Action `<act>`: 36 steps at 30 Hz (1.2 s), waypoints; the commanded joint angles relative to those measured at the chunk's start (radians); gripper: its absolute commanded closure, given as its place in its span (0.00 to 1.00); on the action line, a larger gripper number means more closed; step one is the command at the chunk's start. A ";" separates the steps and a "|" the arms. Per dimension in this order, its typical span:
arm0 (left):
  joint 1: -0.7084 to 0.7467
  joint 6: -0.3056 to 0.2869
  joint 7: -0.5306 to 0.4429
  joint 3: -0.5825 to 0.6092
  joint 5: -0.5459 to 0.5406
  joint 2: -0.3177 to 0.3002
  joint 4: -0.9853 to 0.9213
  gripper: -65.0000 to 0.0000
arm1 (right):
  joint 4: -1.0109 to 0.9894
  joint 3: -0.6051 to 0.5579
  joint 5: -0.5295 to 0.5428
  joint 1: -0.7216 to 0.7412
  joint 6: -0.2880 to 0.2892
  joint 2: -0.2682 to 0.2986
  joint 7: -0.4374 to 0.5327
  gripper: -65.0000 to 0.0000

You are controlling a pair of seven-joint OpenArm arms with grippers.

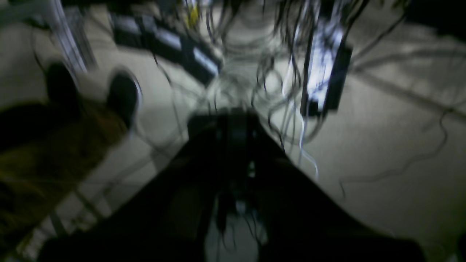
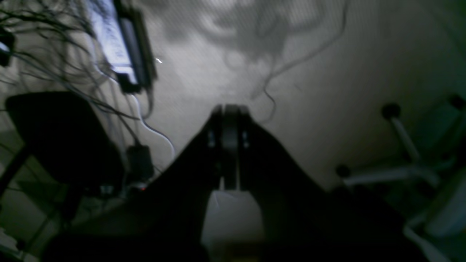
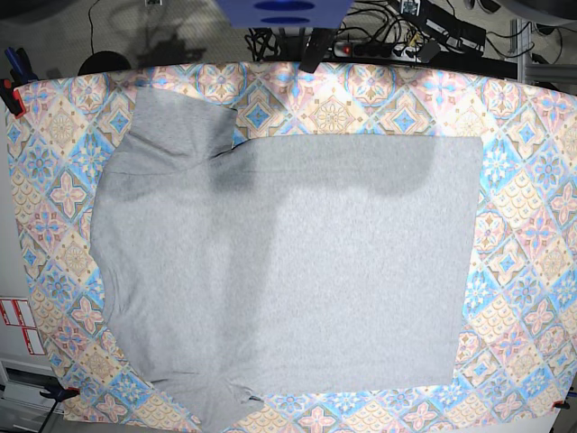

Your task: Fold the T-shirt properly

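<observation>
The light grey T-shirt (image 3: 288,271) lies spread flat, plain side up, on the pastel tile-patterned cloth (image 3: 532,225). Its hem is at the right, and its sleeves are at the upper left (image 3: 176,126) and lower left (image 3: 216,401). Neither gripper shows in the base view. In the left wrist view the left gripper (image 1: 236,116) is a dark blurred shape with its jaws together, holding nothing and facing the floor. In the right wrist view the right gripper (image 2: 230,109) also has its jaws together, is empty and faces the floor. No printed letters show.
Red clamps (image 3: 9,90) hold the cloth at the table's left edge. Cables and power strips (image 3: 397,41) lie behind the table. The wrist views show floor with tangled cables, a power strip (image 1: 324,72), dark shoes (image 1: 123,94) and a chair base (image 2: 397,171).
</observation>
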 commanded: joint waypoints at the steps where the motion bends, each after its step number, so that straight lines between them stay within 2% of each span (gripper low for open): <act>1: 0.043 0.006 0.003 -0.001 -0.001 -0.009 0.043 1.00 | 0.033 0.042 0.003 -0.034 -0.016 0.018 0.004 1.00; 6: 0.158 0.007 0.007 -0.007 -0.003 -0.011 0.260 1.00 | 0.245 0.179 0.003 -0.131 -0.016 0.018 0.004 1.00; 13: 0.304 0.010 0.007 -0.009 -0.003 -0.011 0.556 1.00 | 0.571 0.257 0.003 -0.287 -0.016 0.016 -0.004 1.00; 15: 0.349 0.010 0.009 -0.009 -0.003 -0.032 0.649 1.00 | 0.651 0.282 0.003 -0.329 -0.016 0.013 -0.004 1.00; 22: 0.453 0.012 0.011 -0.043 -0.004 -0.040 0.942 1.00 | 0.897 0.321 0.004 -0.422 -0.016 0.012 -0.007 1.00; 25: 0.470 0.012 0.011 -0.067 -0.012 -0.039 1.048 1.00 | 1.018 0.340 0.004 -0.432 -0.016 -0.013 -0.063 1.00; 29: 0.459 0.012 0.027 -0.101 -0.118 -0.039 1.117 0.98 | 1.150 0.351 0.004 -0.429 -0.016 -0.022 -0.166 1.00; 33: 0.365 0.012 0.178 -0.118 -0.284 -0.045 1.142 0.81 | 1.251 0.332 0.004 -0.393 -0.016 -0.022 -0.263 1.00; 36: 0.296 0.012 0.268 -0.192 -0.411 -0.042 1.140 0.75 | 1.276 0.320 0.004 -0.341 -0.016 -0.022 -0.352 1.00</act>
